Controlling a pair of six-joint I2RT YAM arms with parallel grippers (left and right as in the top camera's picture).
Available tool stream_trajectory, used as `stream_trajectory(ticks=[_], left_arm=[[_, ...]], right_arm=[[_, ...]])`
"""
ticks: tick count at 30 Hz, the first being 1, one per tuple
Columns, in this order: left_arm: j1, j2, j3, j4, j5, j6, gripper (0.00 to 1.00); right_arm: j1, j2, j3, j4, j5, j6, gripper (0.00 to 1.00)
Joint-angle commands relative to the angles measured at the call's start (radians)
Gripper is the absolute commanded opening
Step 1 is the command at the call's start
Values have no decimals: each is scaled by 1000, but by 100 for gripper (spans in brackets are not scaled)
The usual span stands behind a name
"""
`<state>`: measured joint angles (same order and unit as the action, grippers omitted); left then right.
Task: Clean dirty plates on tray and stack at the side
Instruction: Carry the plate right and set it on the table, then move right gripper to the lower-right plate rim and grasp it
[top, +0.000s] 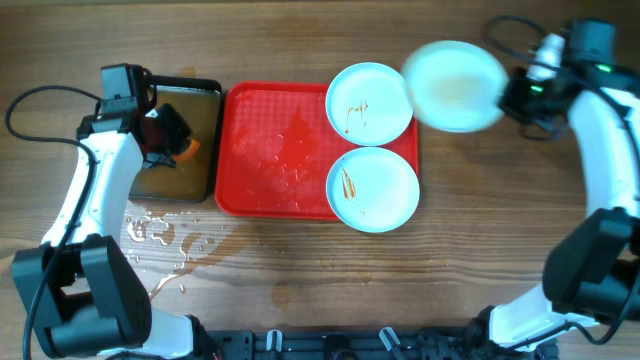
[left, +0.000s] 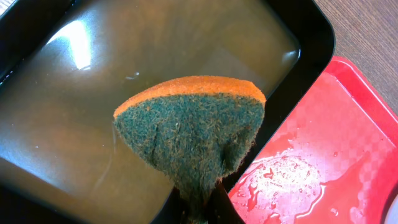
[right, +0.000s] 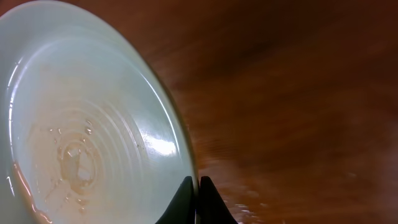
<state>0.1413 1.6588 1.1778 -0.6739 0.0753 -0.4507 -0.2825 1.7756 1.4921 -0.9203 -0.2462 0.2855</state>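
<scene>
— Starting at the near edge, what's there?

— A spill of water (top: 160, 238) on the brown wooden tabletop (top: 300, 290), toward the near-left corner. Beyond it, mid-table, lies the large bright red rectangular plastic tray (top: 270, 150), its surface wet. Two round pale mint-white plates sit on its right end, the nearer plate (top: 373, 188) and the farther plate (top: 369, 102), both streaked with orange-brown sauce.

— And the arms?

— The left gripper (left: 200, 208) is clamped on a green-and-orange scouring sponge (left: 193, 130) above the small black rectangular tray (left: 311, 56) of murky water, just left of the red one. Toward the far-right corner, the right gripper (right: 198, 200) pinches the rim of the third plate (right: 87, 124), held tilted, with a faint brownish film.
</scene>
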Motion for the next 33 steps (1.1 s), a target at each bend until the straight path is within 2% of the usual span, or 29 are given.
stream_trajectory(ticks=[1,4,8,12,14,16,20,24,28,33], left_arm=[[3,8,14,4,-6,2,4],[3,8,14,3,-6,2,4],[3,8,14,3,-6,2,4],[3,8,14,3,-6,2,4],[3,8,14,4,-6,2,4],[3,8,14,4,-6,2,4],[3,8,14,3,-6,2,4],[3,8,14,3,-6,2,4],[3,8,14,3,-6,2,4],[3,8,14,4,-6,2,4]], right_arm=[[-125,-23,-90,-5,124,58,4],[-177,-23,-185,23,198,57,4],[-173,-18,-301,140,194,65,4],[-173,-14,-339,175,193,65,5],[-173,-14,-325,175,117,44,19],[-172,-18,-268,126,14,-24,27],[-137,-42,-118,-36,-10,-43,34],[-23,-63,-98,-119,-156,-79,37],[147,-63,-175,-138,-151,-74,42],[288,-63,-307,-108,-113,-37,43]])
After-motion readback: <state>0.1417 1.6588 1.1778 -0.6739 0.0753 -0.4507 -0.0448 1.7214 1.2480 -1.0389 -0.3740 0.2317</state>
